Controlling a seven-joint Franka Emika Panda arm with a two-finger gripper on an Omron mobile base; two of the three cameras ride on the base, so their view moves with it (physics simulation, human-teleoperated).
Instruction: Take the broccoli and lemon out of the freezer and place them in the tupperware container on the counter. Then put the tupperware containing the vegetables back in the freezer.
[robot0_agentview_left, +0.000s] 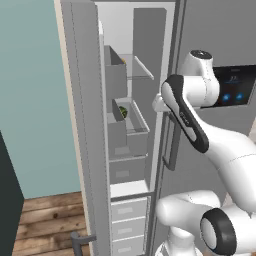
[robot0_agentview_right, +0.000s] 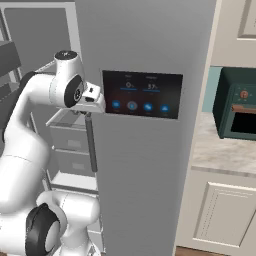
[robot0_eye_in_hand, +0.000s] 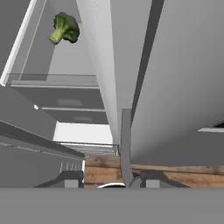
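Gripper (robot0_eye_in_hand: 112, 181) jaws part-open around the freezer's (robot0_agentview_right: 150, 40) smooth vertical grey bar handle (robot0_eye_in_hand: 126, 144); lumpy green broccoli (robot0_eye_in_hand: 64, 28) lies in a grey compartment (robot0_eye_in_hand: 65, 61).

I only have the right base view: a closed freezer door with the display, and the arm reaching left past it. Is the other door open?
Observer: Yes. The left base view shows the other freezer door swung wide, with bins and shelves exposed.
Operator: Any broccoli inside?
Observer: Yes, the broccoli sits in a grey compartment about midway up.
Operator: And the gripper?
Observer: In the hand view the gripper has its fingertips apart, with a grey bar handle rising between them.
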